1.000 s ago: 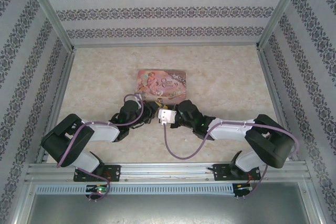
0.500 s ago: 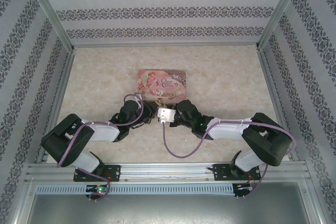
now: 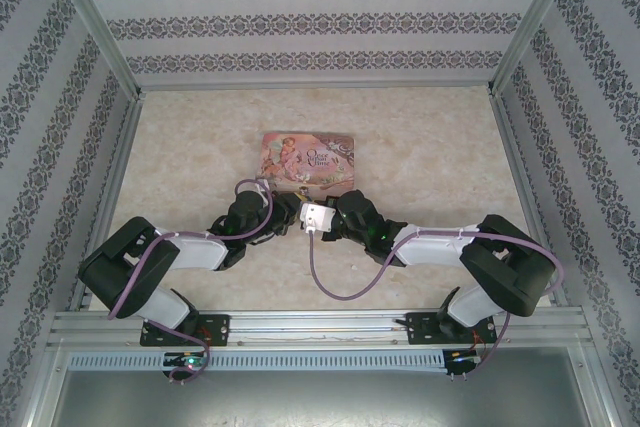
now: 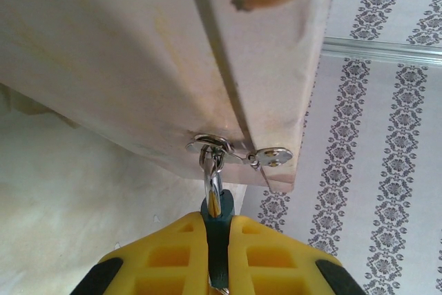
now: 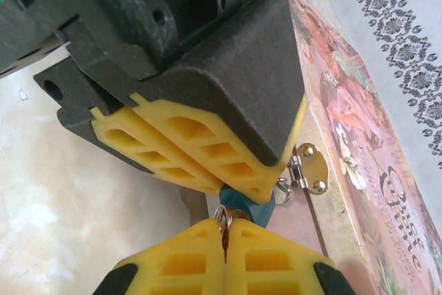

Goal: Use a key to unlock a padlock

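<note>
Teal padlock (image 4: 221, 206), bottom centre, is clamped between the left gripper's (image 4: 217, 231) ribbed yellow pads, its thin silver shackle (image 4: 211, 169) looped through the box's (image 4: 124, 53) hasp. Right gripper (image 5: 224, 241) pinches a ringed key (image 5: 222, 217).

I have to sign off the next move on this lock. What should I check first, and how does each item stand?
1. The left gripper clamps the padlock by its body: ok.
2. The shackle is threaded through the hasp ring of the pink box: ok.
3. The right gripper is shut on the key: ok.
4. The key is brought up close to the padlock: ok.
5. The key tip is seated in the keyhole: cannot tell, hidden.
</note>
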